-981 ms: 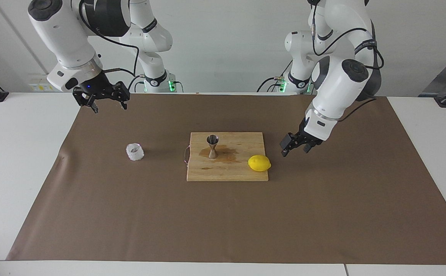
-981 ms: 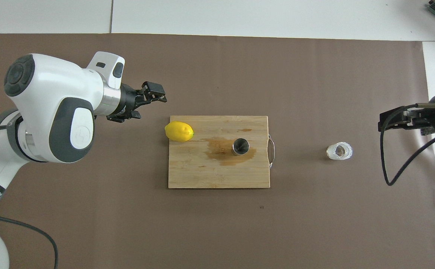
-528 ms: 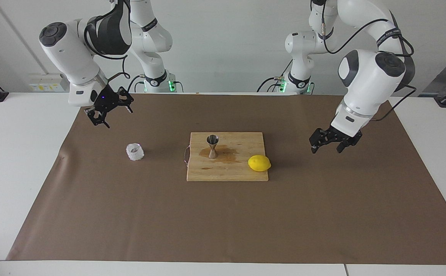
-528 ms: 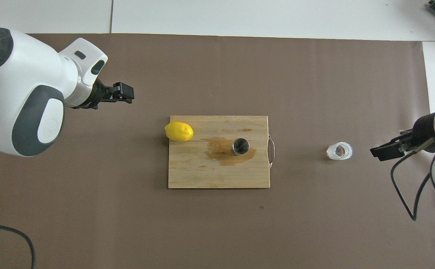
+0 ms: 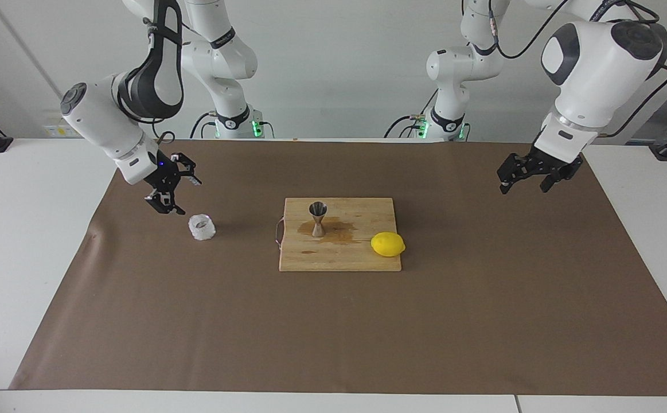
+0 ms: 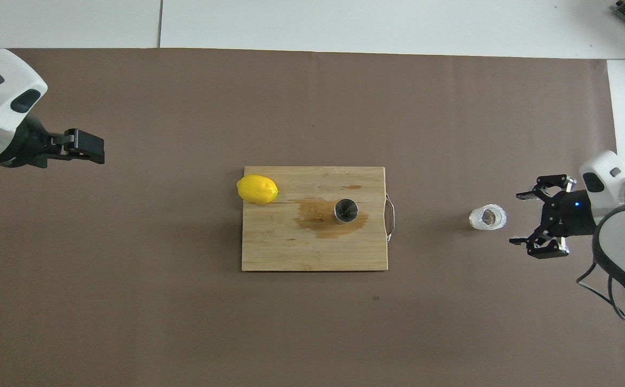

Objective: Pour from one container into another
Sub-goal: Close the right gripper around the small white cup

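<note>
The small whitish glass cup (image 5: 201, 227) (image 6: 487, 217) stands upright on the brown mat, toward the right arm's end of the table. The steel hourglass jigger (image 5: 318, 218) (image 6: 346, 210) stands upright on the wooden cutting board (image 5: 339, 258) (image 6: 291, 252), in a brown wet stain. My right gripper (image 5: 184, 197) (image 6: 519, 218) hangs above the cup, open, its fingers pointing at the cup without touching it. My left gripper (image 5: 522, 184) (image 6: 93, 151) is open and holds nothing, up over the mat toward the left arm's end.
A yellow lemon (image 5: 387, 244) (image 6: 257, 188) lies at the board's edge toward the left arm's end. A metal handle (image 6: 390, 217) sticks out of the board's edge that faces the cup. The brown mat (image 5: 333, 332) covers most of the white table.
My right gripper has come down and turned to face the cup from close by. My left gripper has drawn away from the lemon, upward and toward the left arm's end.
</note>
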Controlling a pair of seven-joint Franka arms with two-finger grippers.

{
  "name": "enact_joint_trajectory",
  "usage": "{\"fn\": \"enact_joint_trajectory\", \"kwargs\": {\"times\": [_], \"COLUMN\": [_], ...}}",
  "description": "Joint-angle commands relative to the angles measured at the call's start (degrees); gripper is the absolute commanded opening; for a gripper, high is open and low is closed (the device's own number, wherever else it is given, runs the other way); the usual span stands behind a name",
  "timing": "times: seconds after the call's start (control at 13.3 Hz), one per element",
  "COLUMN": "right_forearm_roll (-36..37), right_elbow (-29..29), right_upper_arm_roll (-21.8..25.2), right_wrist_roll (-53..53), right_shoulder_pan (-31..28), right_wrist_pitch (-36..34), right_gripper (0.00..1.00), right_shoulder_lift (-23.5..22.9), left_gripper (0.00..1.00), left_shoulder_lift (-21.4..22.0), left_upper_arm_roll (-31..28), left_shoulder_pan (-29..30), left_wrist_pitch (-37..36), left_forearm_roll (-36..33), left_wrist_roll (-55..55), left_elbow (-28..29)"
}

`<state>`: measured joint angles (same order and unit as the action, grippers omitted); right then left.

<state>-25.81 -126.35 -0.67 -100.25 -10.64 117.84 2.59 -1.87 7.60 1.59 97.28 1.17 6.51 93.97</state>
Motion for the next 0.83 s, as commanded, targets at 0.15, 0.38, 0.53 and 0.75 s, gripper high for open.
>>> {"fn": "enact_joint_trajectory", "kwargs": {"times": [0.15,0.38,0.53,0.75], "right_forearm_roll": [-11.8,-15.7,-16.6,-16.6], "right_elbow": [-2.1,-2.0,-2.1,-2.1], "right_upper_arm_roll": [-0.6,-0.6,-0.5,-0.5], "right_wrist_roll": [-20.8,-25.3,-27.6,-30.0], "right_shoulder_pan": [-4.4,-4.9,-5.1,-5.3], "right_wrist_pitch": [3.3,4.5,4.6,4.4], "right_gripper": [1.0,1.0,1.0,1.0], "right_shoulder_lift": [-4.7,-6.8,-8.0,-9.5], "left_gripper": [1.0,1.0,1.0,1.0], "left_shoulder_lift": [1.9,2.5,2.7,2.7], "left_upper_arm_roll": [-6.5,-6.5,-6.6,-7.0], "left_shoulder_pan": [-6.4,-6.4,-6.3,-4.9], "left_wrist_pitch": [0.0,1.9,1.3,1.6], "left_forearm_roll": [-0.9,-0.9,-0.9,-0.9], "left_wrist_roll": [-5.4,-5.5,-5.2,-5.5], "left_elbow": [2.3,4.1,4.2,4.0]}}
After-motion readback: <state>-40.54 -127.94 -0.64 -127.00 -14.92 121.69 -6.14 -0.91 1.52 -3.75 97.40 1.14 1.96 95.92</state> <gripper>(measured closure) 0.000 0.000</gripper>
